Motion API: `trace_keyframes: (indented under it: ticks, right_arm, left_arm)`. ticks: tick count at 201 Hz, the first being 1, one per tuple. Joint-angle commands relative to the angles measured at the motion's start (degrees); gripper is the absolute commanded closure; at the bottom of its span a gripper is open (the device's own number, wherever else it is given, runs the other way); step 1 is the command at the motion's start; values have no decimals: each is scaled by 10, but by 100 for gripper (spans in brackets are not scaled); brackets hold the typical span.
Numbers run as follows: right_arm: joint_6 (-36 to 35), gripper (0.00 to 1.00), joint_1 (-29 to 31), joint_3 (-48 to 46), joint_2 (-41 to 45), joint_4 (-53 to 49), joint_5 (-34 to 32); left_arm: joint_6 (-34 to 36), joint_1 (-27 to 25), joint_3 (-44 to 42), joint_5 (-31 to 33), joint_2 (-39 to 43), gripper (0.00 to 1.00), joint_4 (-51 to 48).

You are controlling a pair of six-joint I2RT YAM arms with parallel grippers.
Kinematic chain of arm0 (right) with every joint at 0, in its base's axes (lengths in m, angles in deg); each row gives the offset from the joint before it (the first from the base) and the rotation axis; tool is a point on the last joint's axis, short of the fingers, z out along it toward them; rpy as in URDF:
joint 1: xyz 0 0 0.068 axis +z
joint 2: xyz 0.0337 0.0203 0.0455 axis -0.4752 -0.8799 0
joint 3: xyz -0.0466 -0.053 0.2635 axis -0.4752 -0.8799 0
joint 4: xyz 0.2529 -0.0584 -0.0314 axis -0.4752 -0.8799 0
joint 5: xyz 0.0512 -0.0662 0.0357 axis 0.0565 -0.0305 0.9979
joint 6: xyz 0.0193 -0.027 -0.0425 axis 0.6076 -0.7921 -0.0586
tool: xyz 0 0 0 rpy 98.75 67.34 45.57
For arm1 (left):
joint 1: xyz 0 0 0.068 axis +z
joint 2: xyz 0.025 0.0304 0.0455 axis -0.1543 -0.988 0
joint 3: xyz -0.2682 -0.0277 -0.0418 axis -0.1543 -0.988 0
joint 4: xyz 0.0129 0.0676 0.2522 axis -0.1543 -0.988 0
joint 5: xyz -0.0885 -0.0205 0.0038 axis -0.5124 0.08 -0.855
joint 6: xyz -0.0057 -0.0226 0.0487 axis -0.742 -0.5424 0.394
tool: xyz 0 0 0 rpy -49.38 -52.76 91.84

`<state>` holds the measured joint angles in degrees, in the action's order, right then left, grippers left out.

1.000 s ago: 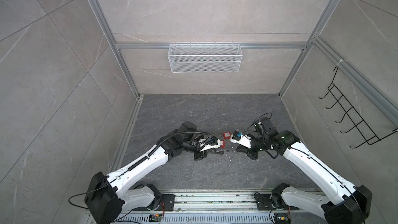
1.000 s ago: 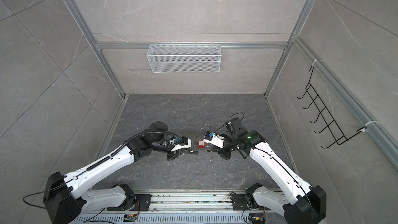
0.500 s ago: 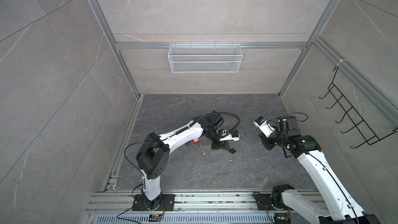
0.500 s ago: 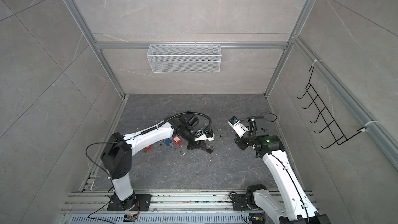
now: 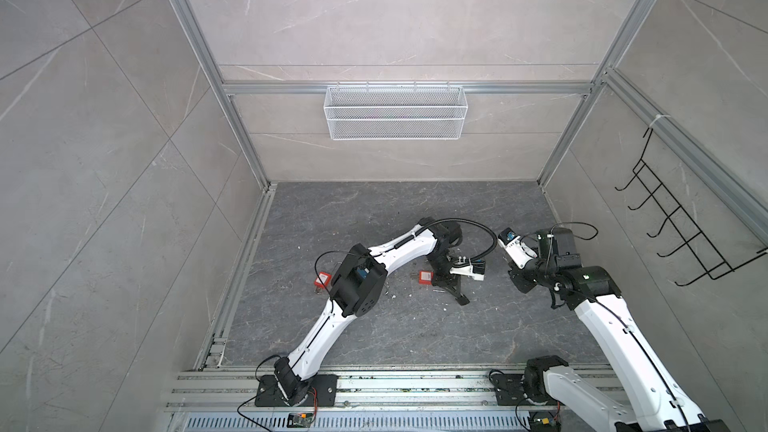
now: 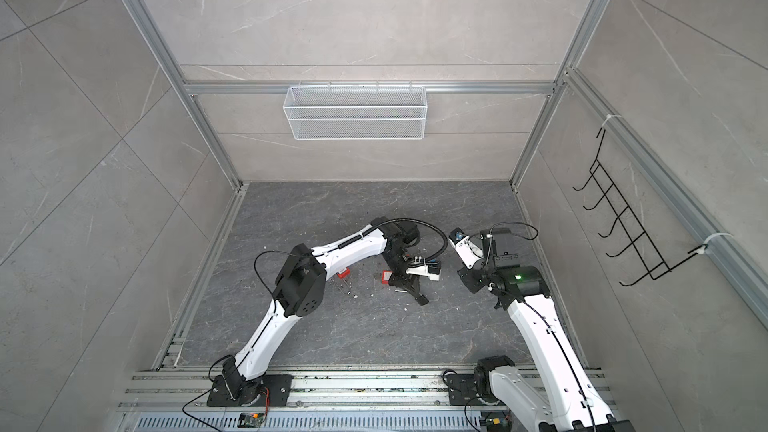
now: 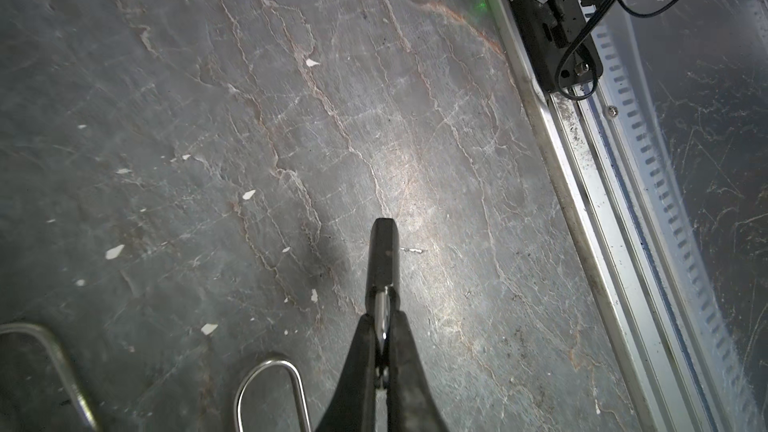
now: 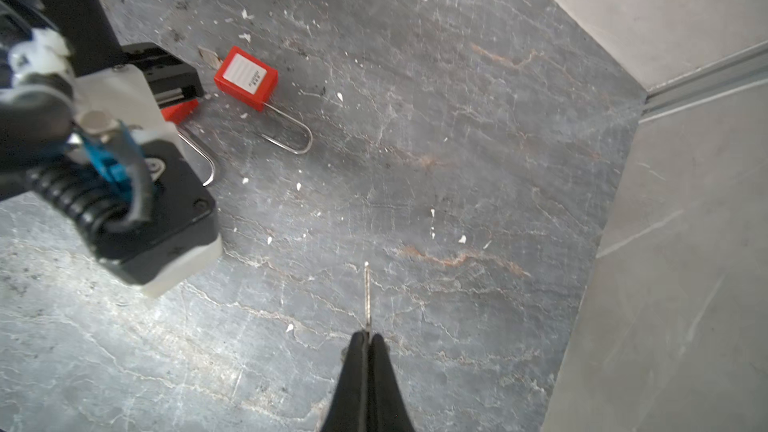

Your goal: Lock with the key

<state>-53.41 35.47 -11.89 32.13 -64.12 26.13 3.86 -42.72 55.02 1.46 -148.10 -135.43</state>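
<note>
Both are clenching: left hand [image 7: 382, 322] pinching a stiff black-headed key [image 7: 384, 251], right hand [image 8: 365, 337] a thin, likely slippery key blade [image 8: 366, 292].

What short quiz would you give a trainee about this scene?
1. Count: how many red padlocks lie on the floor?
2. True or false: the left fingers hold nothing.
3. Choose: the right fingers pinch A a padlock; B a thin metal blade; C nothing.
Key: 1. Four. 2. False: they are shut on a black-headed key. 3. B.
</note>
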Motion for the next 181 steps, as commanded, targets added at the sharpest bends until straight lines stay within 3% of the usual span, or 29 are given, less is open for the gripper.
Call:
trace_keyframes:
  ticks: [1,109,122,136,161,181]
  right_arm:
    - [18,100,-8,-15,11,-11,-17]
    - [32,100,-12,-47,19,-28,-9]
    - [32,100,-13,-47,21,-33,-8]
    - [32,100,-15,-45,21,-37,-6]
    - [36,100,-17,-41,20,-42,-2]
    - [40,100,-18,-34,13,-49,1]
  left_arm:
    - [20,-7,28,-12,-11,100,-38]
    - [-48,-21,51,11,-64,100,44]
    - [-60,-21,51,21,-61,85,63]
    - [-66,-21,51,25,-54,82,80]
    - [-88,-19,49,35,-46,66,123]
    - [-112,-15,46,34,-31,62,159]
